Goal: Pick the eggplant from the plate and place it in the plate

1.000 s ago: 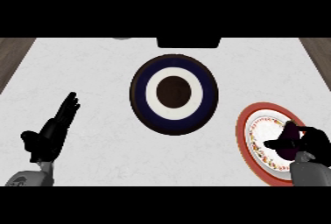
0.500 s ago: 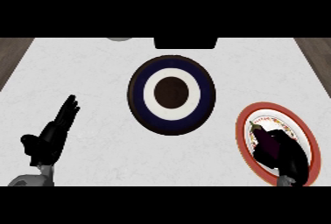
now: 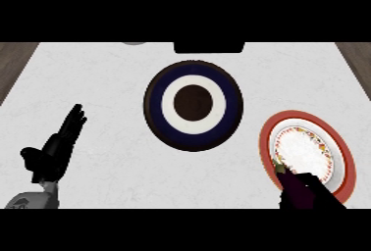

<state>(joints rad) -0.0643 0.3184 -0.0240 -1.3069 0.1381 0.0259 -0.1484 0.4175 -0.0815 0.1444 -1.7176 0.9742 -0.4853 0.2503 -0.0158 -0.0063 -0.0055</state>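
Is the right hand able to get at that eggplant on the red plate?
Probably yes: the right hand is already at the near edge of the red plate, right against the eggplant, with nothing between them.

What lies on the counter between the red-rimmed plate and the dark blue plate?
Nothing: in the head view only bare white counter separates the red-rimmed plate from the dark blue plate.

Two plates [image 3: 193, 141] [image 3: 346, 162] on white counter [image 3: 109, 78]
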